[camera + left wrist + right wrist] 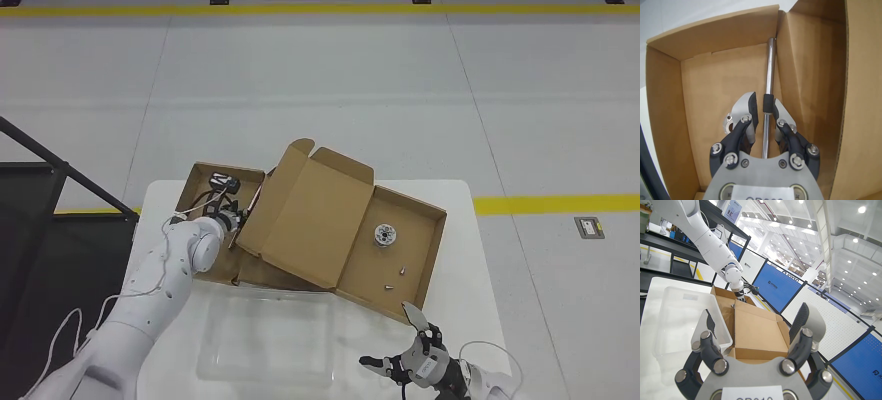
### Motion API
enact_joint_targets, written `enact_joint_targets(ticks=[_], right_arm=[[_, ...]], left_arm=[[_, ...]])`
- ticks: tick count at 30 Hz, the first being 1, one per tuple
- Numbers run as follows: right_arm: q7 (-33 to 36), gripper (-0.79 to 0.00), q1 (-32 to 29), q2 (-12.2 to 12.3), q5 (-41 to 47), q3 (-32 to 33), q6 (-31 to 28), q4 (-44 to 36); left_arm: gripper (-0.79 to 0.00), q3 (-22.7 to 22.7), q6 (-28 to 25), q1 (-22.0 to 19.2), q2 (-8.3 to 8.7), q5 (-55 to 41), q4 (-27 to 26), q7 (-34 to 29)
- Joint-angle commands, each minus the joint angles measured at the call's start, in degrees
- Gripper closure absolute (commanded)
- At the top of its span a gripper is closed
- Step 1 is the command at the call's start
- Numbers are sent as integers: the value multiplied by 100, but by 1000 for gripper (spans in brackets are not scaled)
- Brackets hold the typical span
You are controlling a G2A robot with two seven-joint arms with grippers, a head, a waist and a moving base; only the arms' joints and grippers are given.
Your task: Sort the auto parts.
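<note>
A white bench (458,300) takes up the lower middle of the top view. Across its upper half lies an open brown cardboard box (310,215) with flaps spread; it may be two boxes set side by side. A clear plastic tub (265,345) sits just below it, towards the frame's bottom edge.

My left arm (165,270) extends forward; my left gripper (764,98) points forward and slightly down, fingers slightly apart. My right gripper (755,308) sits close to my body, tilted upward, fingers spread wide.
</note>
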Motion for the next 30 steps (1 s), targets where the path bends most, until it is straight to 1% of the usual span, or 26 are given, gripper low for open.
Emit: enact_joint_targets(ticks=[1, 4, 8, 11, 13, 17, 19, 20, 23, 25, 26, 27, 28, 29, 30], right_arm=[[0, -785, 0, 0, 0, 0, 0, 0], [0, -785, 0, 0, 0, 0, 0, 0], [0, -785, 0, 0, 0, 0, 0, 0], [0, -785, 0, 0, 0, 0, 0, 0], [0, -785, 0, 0, 0, 0, 0, 0], [0, -785, 0, 0, 0, 0, 0, 0], [0, -785, 0, 0, 0, 0, 0, 0], [0, -785, 0, 0, 0, 0, 0, 0], [0, -785, 0, 0, 0, 0, 0, 0], [0, -785, 0, 0, 0, 0, 0, 0], [0, -785, 0, 0, 0, 0, 0, 0], [0, -785, 0, 0, 0, 0, 0, 0], [0, -785, 0, 0, 0, 0, 0, 0], [0, -785, 0, 0, 0, 0, 0, 0], [0, -785, 0, 0, 0, 0, 0, 0]], left_arm=[[-268, -53, -3, 21, -1, 14, -12, 81], [-268, -158, -36, 72, 27, 34, -81, 209], [-268, -411, -57, 239, 141, 136, -372, 452], [-268, -749, -129, 508, 291, 122, -808, 664], [-268, -1043, -221, 772, 427, 139, -1218, 758], [-271, -1782, -358, 1597, 731, 183, -2409, 881], [-289, -2214, -411, 2101, 874, 206, -3105, 943], [-311, -2416, -408, 2381, 938, 269, -3458, 1009], [-320, -2977, -502, 3253, 1091, 355, -4451, 1148], [-332, -3348, -616, 3797, 1167, 325, -5015, 1277], [-379, -3525, -696, 4055, 1197, 290, -5262, 1344], [-502, -3694, -778, 4308, 1223, 232, -5480, 1409], [-653, -3858, -873, 4544, 1247, 198, -5690, 1478], [-779, -4016, -958, 4774, 1269, 196, -5878, 1549], [-785, -4167, -1026, 4997, 1286, 191, -6051, 1641]])
